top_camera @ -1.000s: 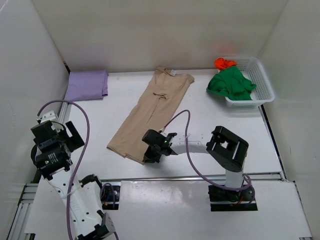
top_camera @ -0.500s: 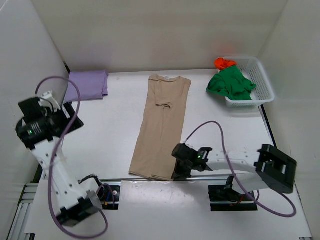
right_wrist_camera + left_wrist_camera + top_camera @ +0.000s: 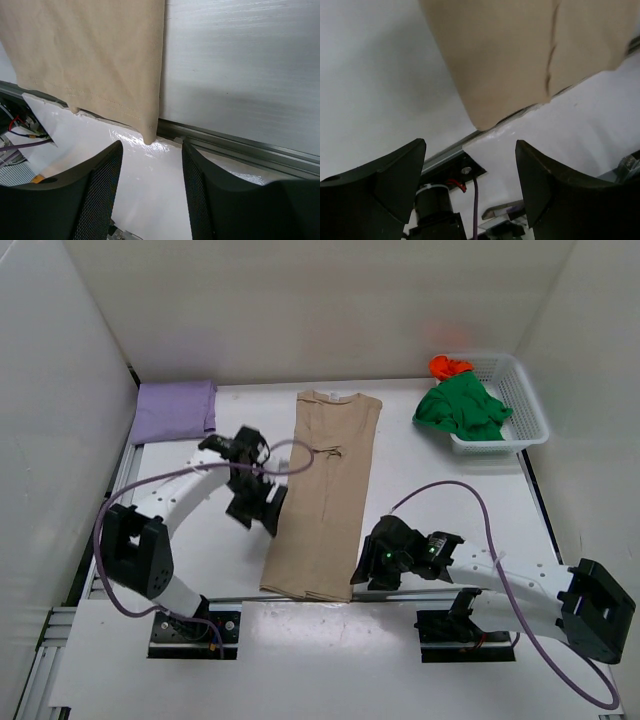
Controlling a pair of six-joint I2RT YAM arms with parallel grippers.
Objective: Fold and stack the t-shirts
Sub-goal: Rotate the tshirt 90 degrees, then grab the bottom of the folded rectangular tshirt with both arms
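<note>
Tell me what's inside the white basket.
A green t-shirt lies in the basket, spilling over its left rim, with an orange-red t-shirt bunched at its far corner. Anything beneath them is covered.

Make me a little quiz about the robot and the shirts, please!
1. True or false: the left gripper is holding the beige t-shirt.
2. Where is the green t-shirt? A: in the white basket. B: on the beige t-shirt. C: on the floor.
3. Fill in: the folded t-shirt in the far-left corner is ___ coloured.
Key: 1 false, it is open and empty. 2 A. 3 lilac.
</note>
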